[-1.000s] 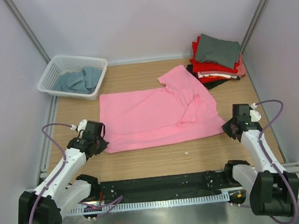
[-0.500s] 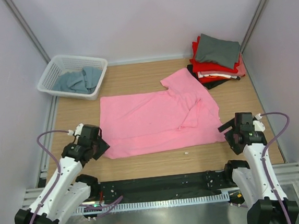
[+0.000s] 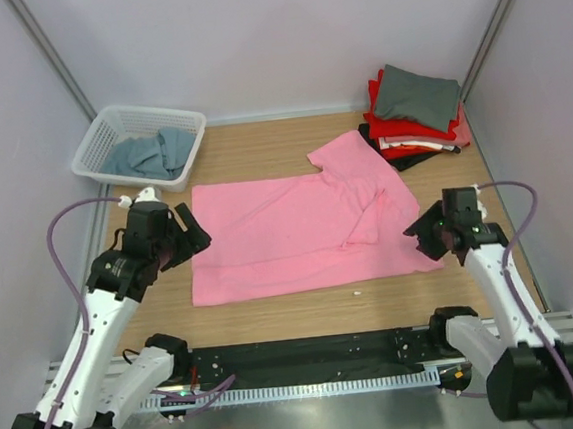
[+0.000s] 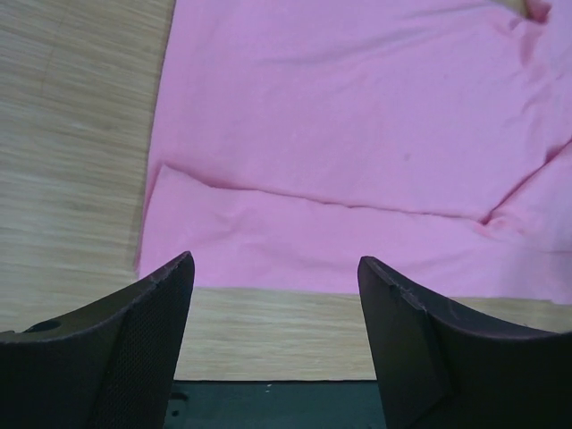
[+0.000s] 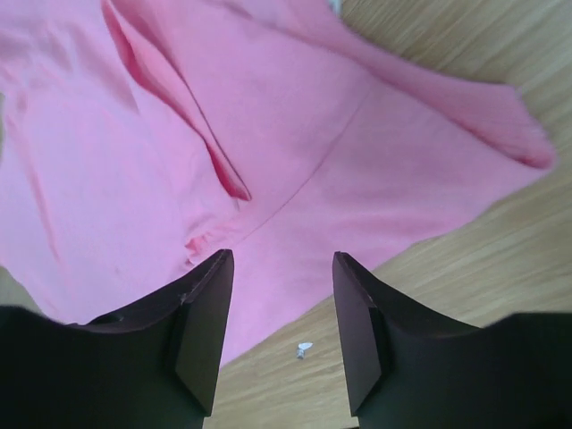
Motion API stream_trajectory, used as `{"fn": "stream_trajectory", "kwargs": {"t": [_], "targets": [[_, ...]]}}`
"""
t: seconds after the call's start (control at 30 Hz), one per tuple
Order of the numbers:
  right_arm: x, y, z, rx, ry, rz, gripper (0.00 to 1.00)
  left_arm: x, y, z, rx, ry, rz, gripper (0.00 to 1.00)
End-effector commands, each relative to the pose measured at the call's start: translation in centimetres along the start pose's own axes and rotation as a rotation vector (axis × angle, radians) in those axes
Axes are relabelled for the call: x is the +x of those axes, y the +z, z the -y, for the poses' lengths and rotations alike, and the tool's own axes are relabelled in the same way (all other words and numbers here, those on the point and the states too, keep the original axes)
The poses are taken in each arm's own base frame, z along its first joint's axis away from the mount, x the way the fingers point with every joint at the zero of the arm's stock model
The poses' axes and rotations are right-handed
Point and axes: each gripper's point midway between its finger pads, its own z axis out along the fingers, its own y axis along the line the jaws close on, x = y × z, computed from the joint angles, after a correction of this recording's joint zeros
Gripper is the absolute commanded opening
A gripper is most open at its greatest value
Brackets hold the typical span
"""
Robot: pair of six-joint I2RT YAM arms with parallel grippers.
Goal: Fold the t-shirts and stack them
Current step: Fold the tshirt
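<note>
Top external view: what's changed?

- Left gripper (image 4: 275, 261) and right gripper (image 5: 281, 256) have lifted off the plain pink cotton t-shirt (image 3: 299, 238), fingers apart, holding nothing. It lies flat at table centre, hem towards 9 o'clock; folding likely comes next.

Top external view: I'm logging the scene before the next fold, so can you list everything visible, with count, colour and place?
pink t-shirt: 1, pink, spread flat mid-table between the arms
folded t-shirts: one stack, count unclear, grey on top of red and black, far right corner
basket: 1, white lattice, far left corner
grey-blue t-shirts: count unclear, crumpled inside the basket
scrap: 1, white, tiny, on the table by the pink t-shirt's near edge
table: 1, light wood
left tool: 1, black, open, empty, at the pink t-shirt's left edge
right tool: 1, black, open, empty, at its right near corner
</note>
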Motion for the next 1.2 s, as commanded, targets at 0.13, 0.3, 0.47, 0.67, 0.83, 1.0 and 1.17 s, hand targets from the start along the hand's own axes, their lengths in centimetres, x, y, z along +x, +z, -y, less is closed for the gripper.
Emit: {"fn": "stream_trajectory", "kwargs": {"t": [0.13,0.3,0.47,0.67,0.83,1.0,1.17], "targets": [[3.2,4.4,-7.1,-0.076,-0.179,-0.109,0.47,1.3,1.6,-2.2,-0.058,0.159,-0.019,0.73],[3.4,6.7,-7.3,-0.051,-0.185,-0.117,0.47,0.7,1.3,-1.8,-0.020,0.146,0.028,0.73],[4.0,8.5,-7.3,-0.029,-0.192,-0.137,0.46,0.8,1.6,-2.0,-0.030,0.142,0.013,0.73],[4.1,9.5,-7.2,-0.010,-0.211,-0.139,0.40,0.8,1.7,-2.0,-0.031,0.142,0.009,0.73],[4.2,10.0,-7.4,-0.003,-0.217,-0.148,0.18,0.7,1.6,-2.1,-0.033,0.138,0.019,0.73],[4.3,9.8,-8.7,-0.015,-0.240,-0.150,0.03,0.6,1.5,-2.1,-0.032,0.136,0.025,0.73],[4.7,9.6,-11.5,-0.029,-0.293,-0.141,0.01,0.4,1.3,-2.2,-0.030,0.133,0.038,0.73]]}}
